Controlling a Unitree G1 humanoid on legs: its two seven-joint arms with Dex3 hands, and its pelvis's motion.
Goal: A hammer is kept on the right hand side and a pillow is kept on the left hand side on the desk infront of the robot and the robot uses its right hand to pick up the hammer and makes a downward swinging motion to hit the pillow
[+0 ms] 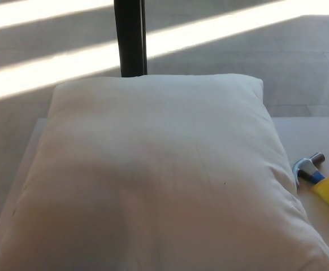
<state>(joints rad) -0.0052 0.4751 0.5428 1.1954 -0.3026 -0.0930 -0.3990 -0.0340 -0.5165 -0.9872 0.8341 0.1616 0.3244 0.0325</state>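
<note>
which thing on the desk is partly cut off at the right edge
The hammer: only its metal head and a bit of yellow handle show. The white pillow fills the middle.

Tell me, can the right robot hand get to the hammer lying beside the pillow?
Probably yes. The hammer lies on the desk right of the pillow, nothing on top of it, and its yellow handle runs toward the right edge. The right robot hand itself is not in view, so this is a guess.

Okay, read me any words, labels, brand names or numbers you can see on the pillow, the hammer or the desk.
None can be read.
Pillow: plain white, no print or tag visible.
Hammer: only its head and some yellow and blue grip show; no marking.
Desk: bare, no lettering.
</note>
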